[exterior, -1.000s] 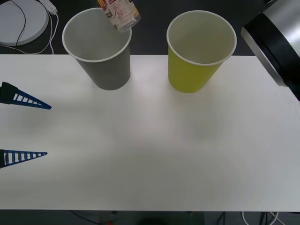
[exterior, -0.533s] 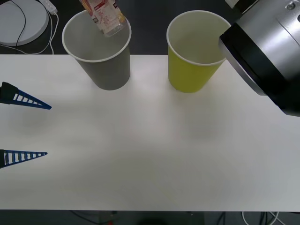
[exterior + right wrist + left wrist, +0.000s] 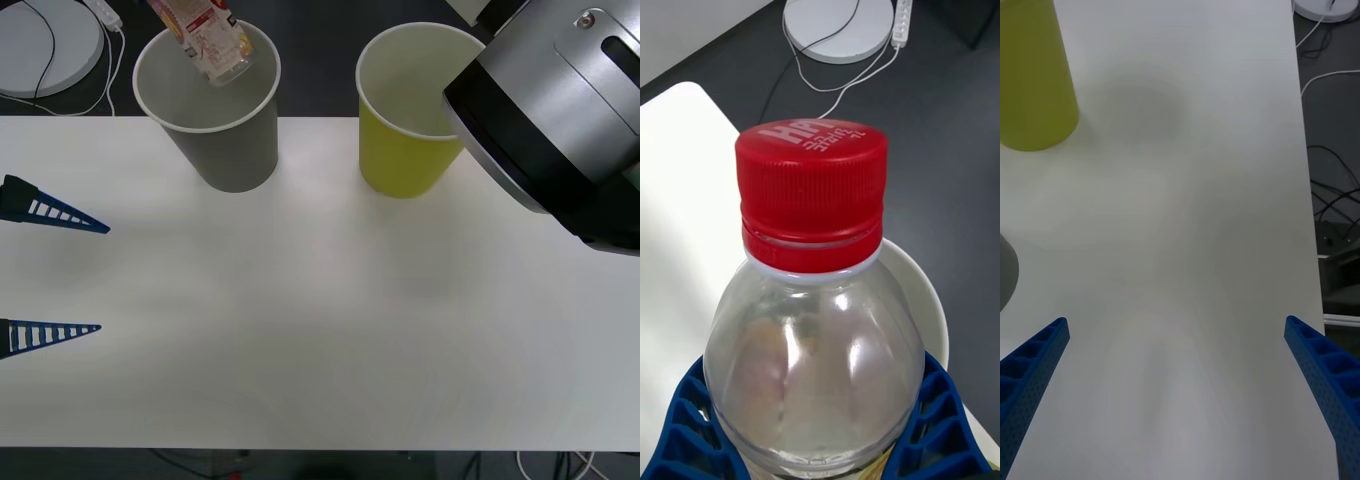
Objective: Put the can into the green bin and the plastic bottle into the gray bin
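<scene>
Step in hand: delivery of the plastic bottle [image 3: 203, 40] to the gray bin [image 3: 210, 105]. Bottle tilted, base over the bin's mouth, not yet released. Clamped between the blue fingers [image 3: 685, 427] of the right gripper [image 3: 816, 450], cap pointing up toward the wrist camera, per the right wrist view.

Next move, as judged: lower or steady the bottle over the bin's mouth, then part the fingers so that the bottle drops inside and clears the white rim. Risk: a tilted bottle catching the rim and tipping out.

Green bin [image 3: 418, 110] upright beside the gray bin, on the side of the right arm, well apart. Can: whereabouts not to be told.

Left gripper [image 3: 55, 275] parked near the table [image 3: 320, 330] edge, away from the gray bin, fingers spread wide, nothing between them.

View differences: front view gives bottle against bin mouth, with the grasp outside the picture; right wrist view gives the grasp and the red cap [image 3: 811, 191], with part of a pale rim beyond the bottle. Left wrist view gives bare table and the green bin's wall.
</scene>
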